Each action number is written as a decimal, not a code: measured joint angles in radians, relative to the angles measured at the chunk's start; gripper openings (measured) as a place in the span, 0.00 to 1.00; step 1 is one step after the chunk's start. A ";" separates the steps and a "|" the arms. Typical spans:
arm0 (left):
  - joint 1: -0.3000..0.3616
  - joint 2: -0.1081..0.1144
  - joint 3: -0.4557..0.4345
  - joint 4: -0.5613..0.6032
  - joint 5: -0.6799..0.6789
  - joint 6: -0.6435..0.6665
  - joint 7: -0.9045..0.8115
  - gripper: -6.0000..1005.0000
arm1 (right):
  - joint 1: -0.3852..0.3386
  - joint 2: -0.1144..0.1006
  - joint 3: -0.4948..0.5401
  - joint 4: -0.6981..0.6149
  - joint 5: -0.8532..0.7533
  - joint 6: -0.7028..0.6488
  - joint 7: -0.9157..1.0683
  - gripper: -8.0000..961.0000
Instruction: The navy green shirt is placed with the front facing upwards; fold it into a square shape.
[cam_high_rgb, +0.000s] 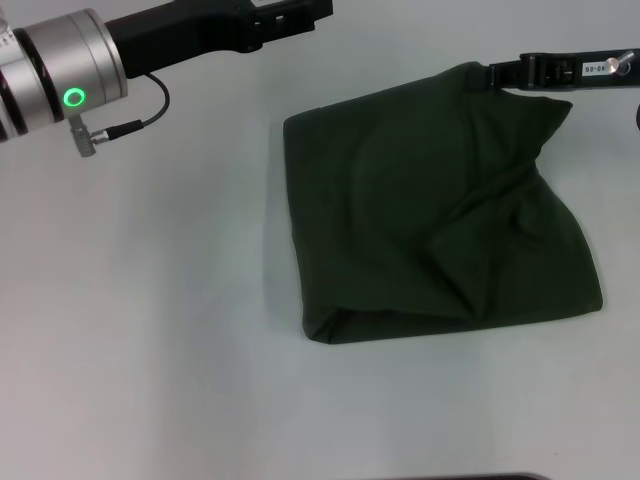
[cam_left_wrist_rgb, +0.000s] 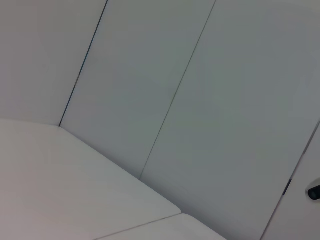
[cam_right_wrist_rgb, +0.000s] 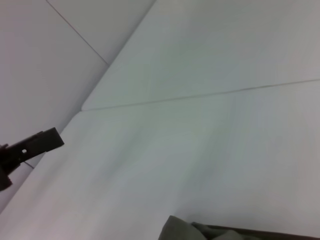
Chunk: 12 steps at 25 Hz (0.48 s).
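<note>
Navy green shirt (cam_high_rgb: 430, 210) — folded into a rough square, plain side up — lies right of centre on the table (cam_high_rgb: 150, 330). Right gripper (cam_high_rgb: 497, 75) grips its far corner; left gripper's state unseen.

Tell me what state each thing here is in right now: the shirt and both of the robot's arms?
navy green shirt: folded into a rough, lumpy square on the table, plain side up, top right corner pulled up.
right gripper: at the shirt's far right corner, gripping the cloth.
left gripper: raised over the table's far side, away from the shirt.
</note>
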 joint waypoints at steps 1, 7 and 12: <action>0.000 0.000 0.000 0.000 0.000 0.000 0.000 0.91 | -0.002 0.000 -0.001 0.000 -0.001 0.001 0.000 0.16; 0.000 0.000 0.003 0.000 0.000 0.000 0.000 0.91 | -0.009 0.003 -0.003 0.012 -0.031 0.031 0.001 0.18; -0.005 0.001 0.003 -0.012 0.000 0.000 0.000 0.91 | -0.004 0.009 -0.002 0.030 -0.055 0.070 0.001 0.20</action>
